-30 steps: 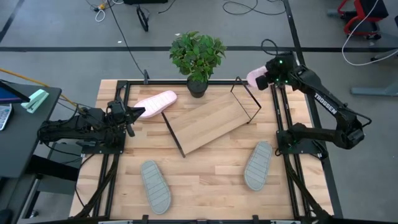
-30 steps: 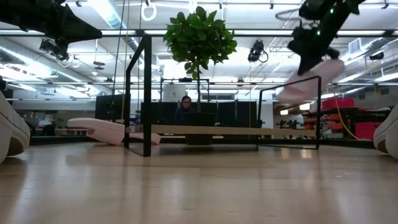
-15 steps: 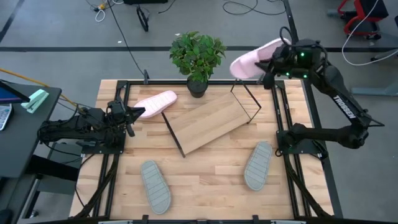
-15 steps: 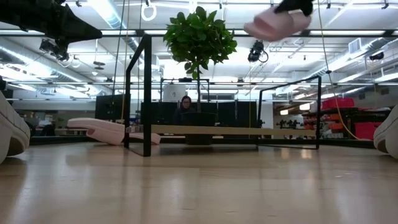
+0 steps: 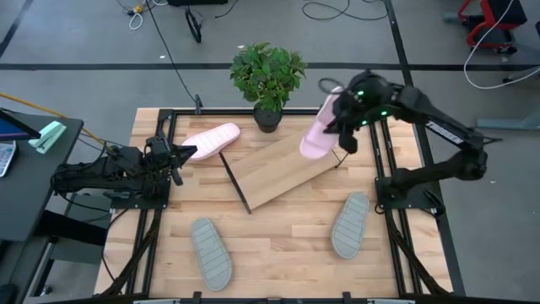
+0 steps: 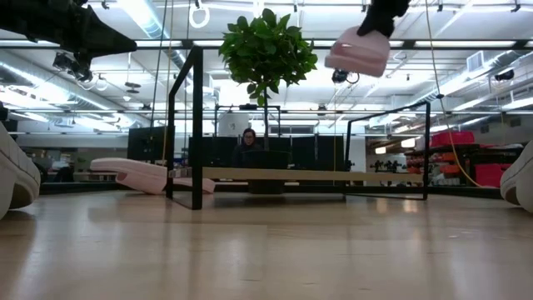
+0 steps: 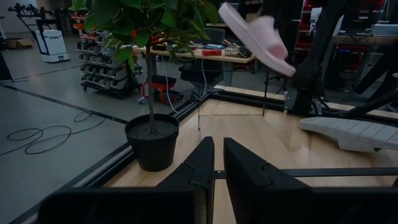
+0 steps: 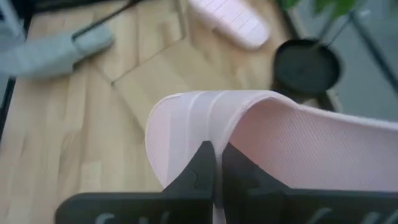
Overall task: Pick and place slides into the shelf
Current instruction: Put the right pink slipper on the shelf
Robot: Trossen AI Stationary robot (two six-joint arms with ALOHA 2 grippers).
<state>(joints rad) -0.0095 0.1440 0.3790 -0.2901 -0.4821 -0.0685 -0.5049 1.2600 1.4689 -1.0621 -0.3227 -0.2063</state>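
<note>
Above shelf [image 5: 283, 169] — right pincer [image 5: 342, 127] gripping pink slide [image 5: 318, 133], airborne

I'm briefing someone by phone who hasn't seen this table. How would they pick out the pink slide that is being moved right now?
Start at the slanted shelf in the middle of the table, in front of the potted plant. Above its right end hangs a pale pink slide, pinched in the right gripper. It is the only slide in the air; the other pink slide and both grey ones lie on the tabletop.
</note>
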